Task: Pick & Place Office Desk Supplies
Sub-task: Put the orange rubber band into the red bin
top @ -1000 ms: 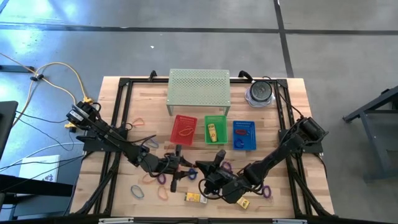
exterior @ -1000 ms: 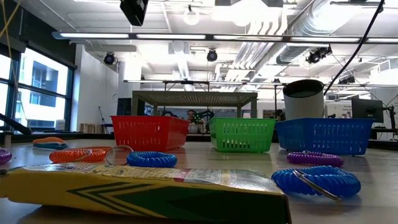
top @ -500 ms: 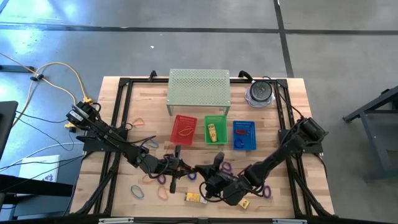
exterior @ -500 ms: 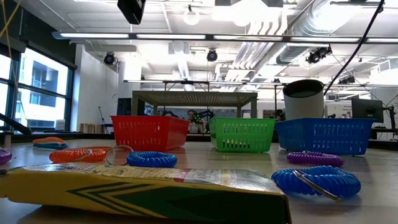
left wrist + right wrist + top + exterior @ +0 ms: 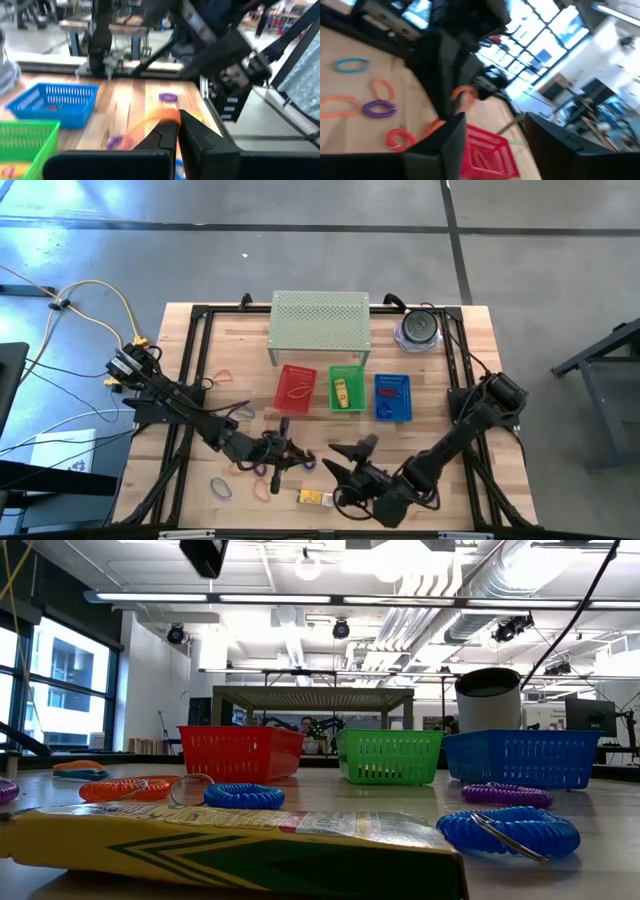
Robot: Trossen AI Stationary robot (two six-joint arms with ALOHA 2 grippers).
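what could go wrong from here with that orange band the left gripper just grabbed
1. The left gripper is shut on the orange band, which seems pinched only at its edge, so it may slip out on the way to the red basket.
2. The right gripper stands open close beside the left arm, so the two could bump as either moves.
3. Other bands and a yellow box lie nearby and might get dragged.

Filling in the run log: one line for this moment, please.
left gripper: shut on orange band | right gripper: open, empty, beside it | red basket: one band inside
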